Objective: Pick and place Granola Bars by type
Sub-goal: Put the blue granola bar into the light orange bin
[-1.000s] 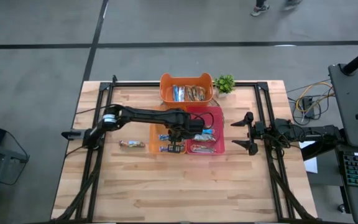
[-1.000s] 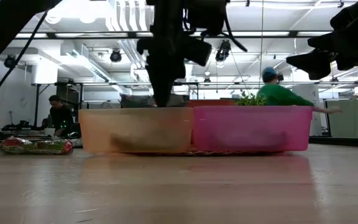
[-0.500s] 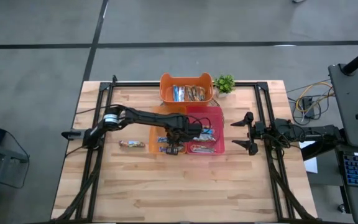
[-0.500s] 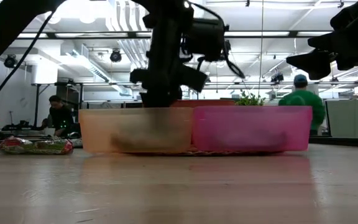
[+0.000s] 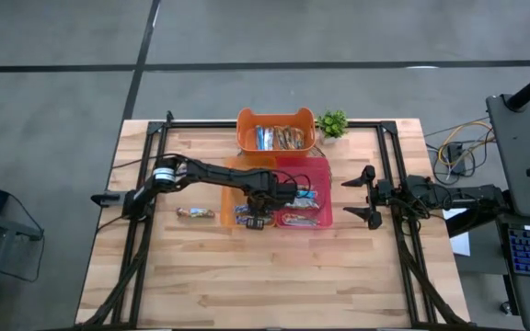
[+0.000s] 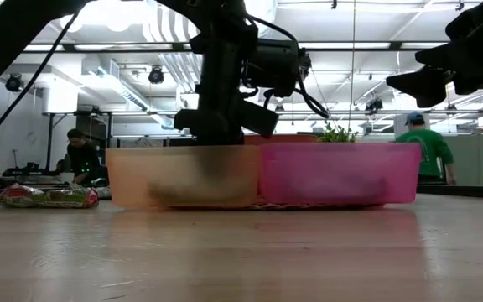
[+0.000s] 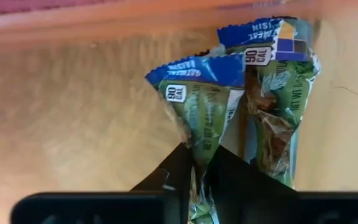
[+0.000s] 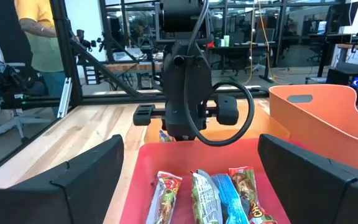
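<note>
Low view: peach bin (image 6: 183, 174) and pink bin (image 6: 340, 172) walls are cloudy, contents only dark smears; left gripper (image 6: 219, 134) dips behind the peach rim, fingertips hidden. Left wrist view fills that gap: the dark fingers (image 7: 178, 171) are nearly pressed together, pinching the lower end of a blue-green granola bar (image 7: 201, 99), with a second blue-green bar (image 7: 278, 93) just beside it on the bin floor; the bar's lower end is cut off at frame bottom.

High view, centre: left gripper (image 5: 258, 217) is over the peach bin (image 5: 231, 184), bars there too small to sort by type. One loose bar (image 5: 194, 213) lies on the table (image 5: 247, 276) left of the bins; low view shows it at far left (image 6: 44, 196). Orange bin (image 5: 275, 118) at top centre holds more bars, potted plant (image 5: 332, 122) beside it.

Right gripper (image 5: 364, 198) waits at centre right, fingers spread wide, holding nothing. Its wrist view shows several bars (image 8: 207, 196) in the pink bin (image 8: 135, 163), partly cut off at frame bottom, and the left arm blocks the peach bin beyond. People stand in the room behind.
</note>
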